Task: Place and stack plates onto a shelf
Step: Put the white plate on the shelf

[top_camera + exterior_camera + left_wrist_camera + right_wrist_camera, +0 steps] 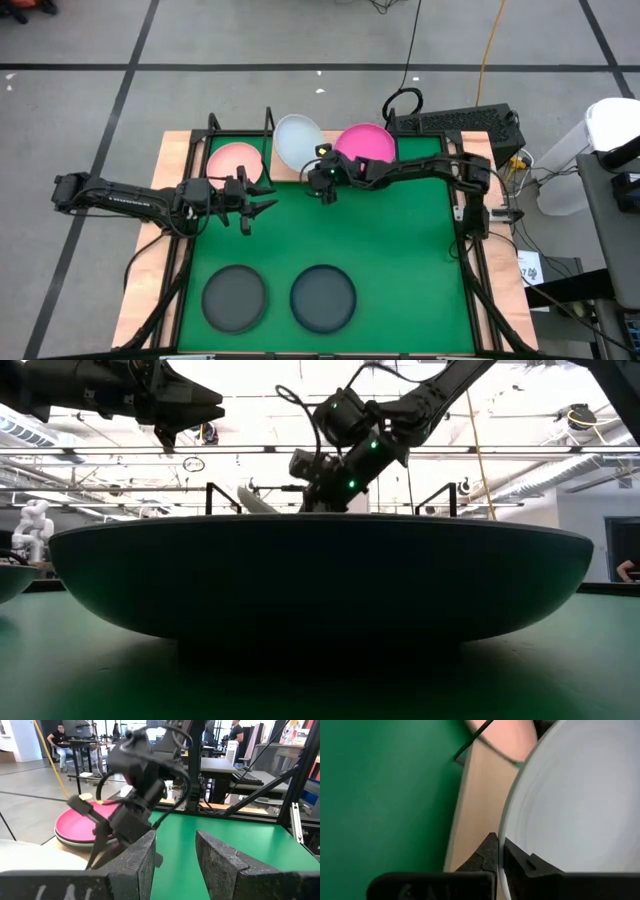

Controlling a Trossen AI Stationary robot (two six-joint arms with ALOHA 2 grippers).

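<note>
Pale plate [296,140]: held tilted above the shelf [475,815] between the light pink plate [236,160] and hot pink plate [364,142]; looks rigid, light, smooth-glazed, likely slippery.
Grip point: the thin rim.
Right gripper [501,851]: pinching that rim.
Left gripper [255,209]: fingers spread, empty, over the mat beside the shelf.
Dark plates [323,297]: near the table's front edge.

Floor [250,40]: grey concrete w/ dark seam lines; yellow cable [487,50] and black cable [412,40] trail across it. Large black case just beyond table edge. Low view: white ceiling w/ strip lights [250,420], open workshop. Left wrist view: desks [80,745], seated person [59,737], another standing [235,731].
</note>
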